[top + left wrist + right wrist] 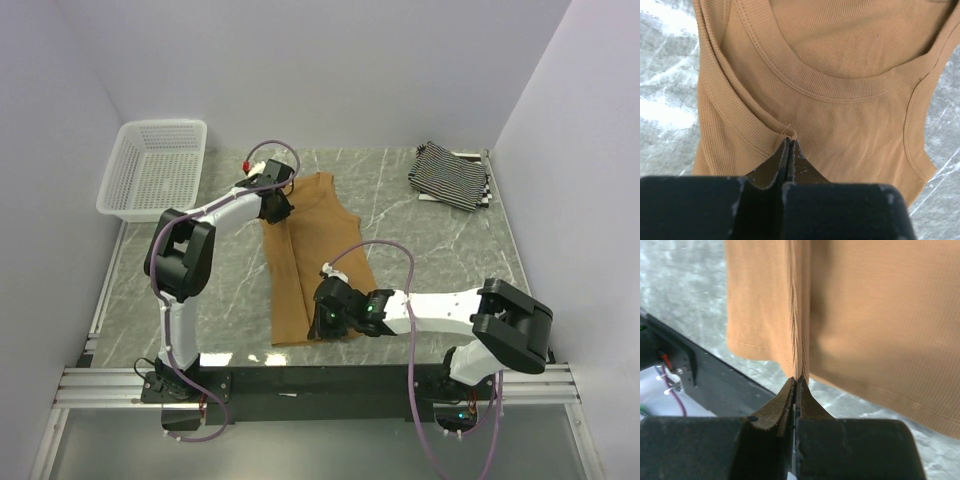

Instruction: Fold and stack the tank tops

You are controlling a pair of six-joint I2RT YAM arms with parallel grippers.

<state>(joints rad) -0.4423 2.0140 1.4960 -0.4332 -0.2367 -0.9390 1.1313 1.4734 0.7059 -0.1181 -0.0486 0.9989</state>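
Observation:
The plain tan-brown tank top (312,250) lies lengthwise in the middle of the table, neckline at the far end, partly folded along its length. My left gripper (278,206) is shut on its left armhole's lower edge; in the left wrist view the closed tips (788,142) pinch a small pucker of the tan fabric (840,115) beside the neckline. My right gripper (326,316) is shut on the bottom hem, where the tips (797,381) hold a raised ridge of the cloth (880,315). A folded pile of striped tank tops (450,175) rests at the back right.
A white mesh basket (130,200) stands at the back left corner. The black rail (320,380) holding the arm bases runs along the near edge, close under the hem. White walls close in the table on the left, back and right.

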